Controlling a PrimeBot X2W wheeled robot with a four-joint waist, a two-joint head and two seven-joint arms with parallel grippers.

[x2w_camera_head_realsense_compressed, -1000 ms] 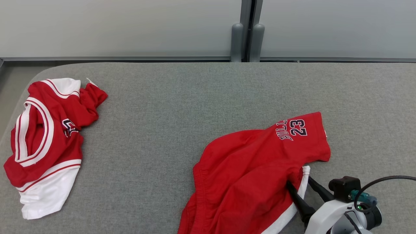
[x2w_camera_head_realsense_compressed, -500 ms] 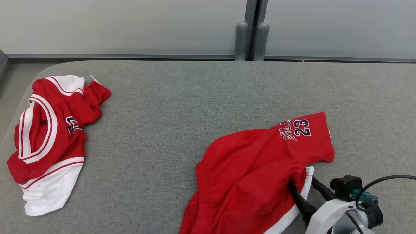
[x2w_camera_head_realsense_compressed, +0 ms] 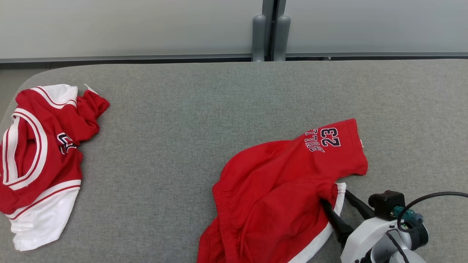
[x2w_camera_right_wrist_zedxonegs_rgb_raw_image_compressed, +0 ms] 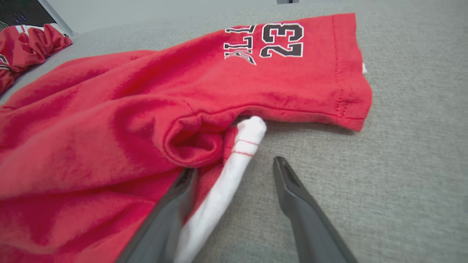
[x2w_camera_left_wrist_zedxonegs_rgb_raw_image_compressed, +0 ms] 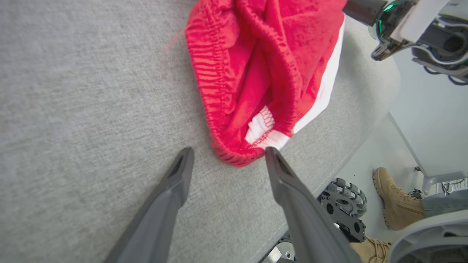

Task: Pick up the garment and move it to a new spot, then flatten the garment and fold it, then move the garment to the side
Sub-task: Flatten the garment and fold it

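Note:
The garment point(x2w_camera_head_realsense_compressed: 278, 182) is a pair of red shorts with a white side stripe and a "23" print, lying crumpled on the right half of the grey table point(x2w_camera_head_realsense_compressed: 182, 120). My right gripper point(x2w_camera_head_realsense_compressed: 334, 197) is open at the shorts' near right edge. In the right wrist view the white stripe point(x2w_camera_right_wrist_zedxonegs_rgb_raw_image_compressed: 234, 164) runs between the fingers of that gripper point(x2w_camera_right_wrist_zedxonegs_rgb_raw_image_compressed: 234, 165), and the left finger lies against the red cloth point(x2w_camera_right_wrist_zedxonegs_rgb_raw_image_compressed: 109, 128). My left gripper point(x2w_camera_left_wrist_zedxonegs_rgb_raw_image_compressed: 228, 149) is open, its tips on either side of the waistband end of the garment point(x2w_camera_left_wrist_zedxonegs_rgb_raw_image_compressed: 256, 65), just short of it.
A second red and white jersey point(x2w_camera_head_realsense_compressed: 36, 157) lies bunched at the table's left end. Two grey posts point(x2w_camera_head_realsense_compressed: 267, 36) stand behind the far edge. Past the table's near edge point(x2w_camera_left_wrist_zedxonegs_rgb_raw_image_compressed: 365, 120) I see the robot's wheel point(x2w_camera_left_wrist_zedxonegs_rgb_raw_image_compressed: 343, 208) and a person's tan boot point(x2w_camera_left_wrist_zedxonegs_rgb_raw_image_compressed: 395, 201).
The whole head view has shifted, so the camera moved. The garment and my right gripper keep the same places relative to each other.

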